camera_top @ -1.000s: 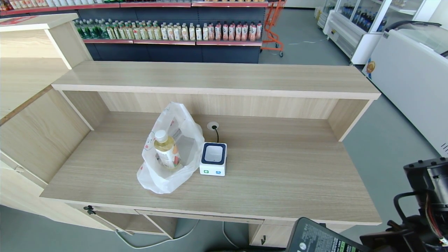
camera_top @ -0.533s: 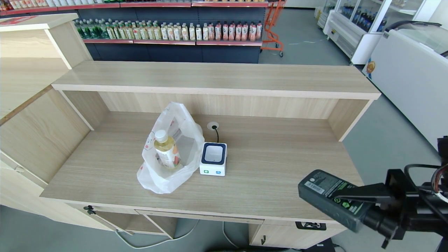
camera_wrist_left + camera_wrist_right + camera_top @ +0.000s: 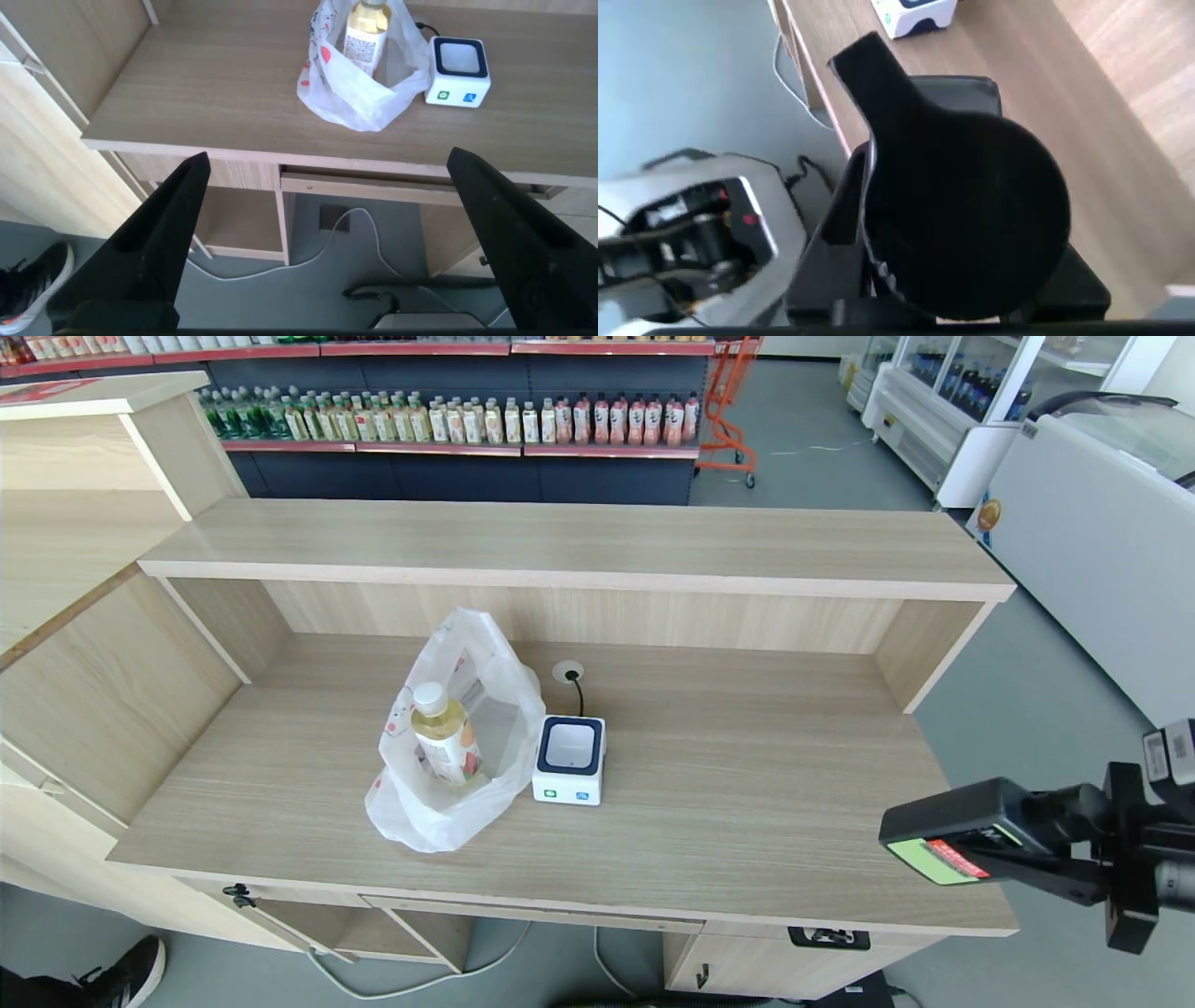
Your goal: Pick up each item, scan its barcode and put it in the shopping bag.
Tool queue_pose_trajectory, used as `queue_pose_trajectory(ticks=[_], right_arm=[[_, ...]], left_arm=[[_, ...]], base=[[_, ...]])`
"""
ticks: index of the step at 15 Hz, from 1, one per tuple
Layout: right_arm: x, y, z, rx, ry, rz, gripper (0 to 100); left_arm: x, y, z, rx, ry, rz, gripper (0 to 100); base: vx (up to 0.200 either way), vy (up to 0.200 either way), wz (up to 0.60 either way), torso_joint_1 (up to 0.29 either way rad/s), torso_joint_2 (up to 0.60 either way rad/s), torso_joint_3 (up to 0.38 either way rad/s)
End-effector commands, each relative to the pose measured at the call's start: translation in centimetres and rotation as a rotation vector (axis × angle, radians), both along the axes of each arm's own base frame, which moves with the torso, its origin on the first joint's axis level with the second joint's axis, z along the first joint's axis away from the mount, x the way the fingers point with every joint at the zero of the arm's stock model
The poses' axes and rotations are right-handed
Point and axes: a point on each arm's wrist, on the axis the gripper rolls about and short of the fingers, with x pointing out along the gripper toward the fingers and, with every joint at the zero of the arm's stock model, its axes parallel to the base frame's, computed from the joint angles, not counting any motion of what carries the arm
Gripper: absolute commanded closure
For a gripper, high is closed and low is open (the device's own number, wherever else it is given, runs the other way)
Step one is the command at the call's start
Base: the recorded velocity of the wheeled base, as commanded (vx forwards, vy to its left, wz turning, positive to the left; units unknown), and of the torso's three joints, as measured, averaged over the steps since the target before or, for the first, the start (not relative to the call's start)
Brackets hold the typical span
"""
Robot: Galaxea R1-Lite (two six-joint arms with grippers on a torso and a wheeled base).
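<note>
The shopping bag (image 3: 411, 812) stands open on the desk (image 3: 747, 784), with a bottle (image 3: 444, 735) upright inside it. The scanner (image 3: 569, 759) sits just beside the bag, on the side toward the right arm. The right jaws pinch a black block (image 3: 943, 821) held near the desk's right front corner, well apart from the scanner. The left jaws are spread wide in front of the desk edge.

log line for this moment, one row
right gripper: holds black box near counter right end | left gripper: open | bottle: in shopping bag | scanner: beside bag
</note>
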Motion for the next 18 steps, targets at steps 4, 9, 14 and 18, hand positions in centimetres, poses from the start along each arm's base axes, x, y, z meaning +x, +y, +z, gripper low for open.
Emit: queue_pose_trajectory(ticks=[4, 9, 14, 18], right_arm=[[4.4, 0.0, 1.3, 0.505, 0.450, -0.294, 100], [5.3, 2.7, 0.9, 0.840, 0.738, -0.492, 100], [5.3, 3.2, 0.7, 0.836, 0.762, -0.480, 100], [4.9, 3.2, 0.7, 0.841, 0.765, -0.480, 100]], left_arm=[[0.0, 0.0, 0.0, 0.000, -0.001, 0.000, 0], [0.0, 0.0, 0.0, 0.000, -0.001, 0.000, 0], [0.0, 0.0, 0.0, 0.000, -0.001, 0.000, 0], [0.0, 0.0, 0.0, 0.000, -0.001, 0.000, 0]], base=[[0.000, 0.000, 0.00, 0.000, 0.00, 0.000], [0.000, 0.000, 0.00, 0.000, 0.00, 0.000], [0.000, 0.000, 0.00, 0.000, 0.00, 0.000], [0.000, 0.050, 0.00, 0.001, 0.00, -0.001]])
